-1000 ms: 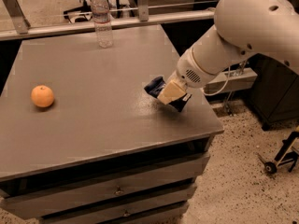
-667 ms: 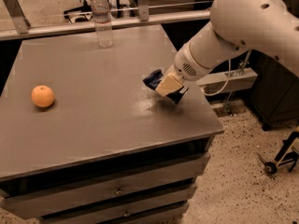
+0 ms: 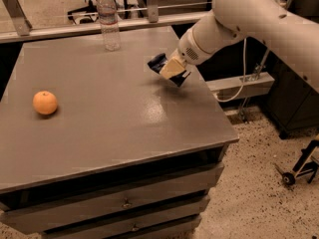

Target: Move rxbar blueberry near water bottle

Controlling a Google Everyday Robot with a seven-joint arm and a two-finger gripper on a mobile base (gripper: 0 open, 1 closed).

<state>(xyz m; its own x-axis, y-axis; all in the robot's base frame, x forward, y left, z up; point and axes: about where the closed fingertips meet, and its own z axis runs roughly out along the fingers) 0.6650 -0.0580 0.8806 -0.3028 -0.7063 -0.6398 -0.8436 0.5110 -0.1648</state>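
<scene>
The rxbar blueberry (image 3: pixel 156 62), a small dark navy-blue bar, is held in my gripper (image 3: pixel 171 70) above the right part of the grey table (image 3: pixel 99 133). The gripper's tan fingers (image 3: pixel 173 68) are shut on the bar, and its left end sticks out toward the table's middle. The water bottle (image 3: pixel 108 21), tall and clear with a white cap, stands upright at the table's far edge, to the left of and beyond the gripper. My white arm (image 3: pixel 239 14) reaches in from the upper right.
A round orange fruit (image 3: pixel 45 103) lies on the left side of the table. Drawers (image 3: pixel 124 203) sit below the tabletop. A metal rail (image 3: pixel 75 29) runs behind the table. Speckled floor and a wheeled stand (image 3: pixel 299 168) are to the right.
My gripper has lifted the bar and carried it away from the table's right front, up and toward the far edge, closer to the bottle.
</scene>
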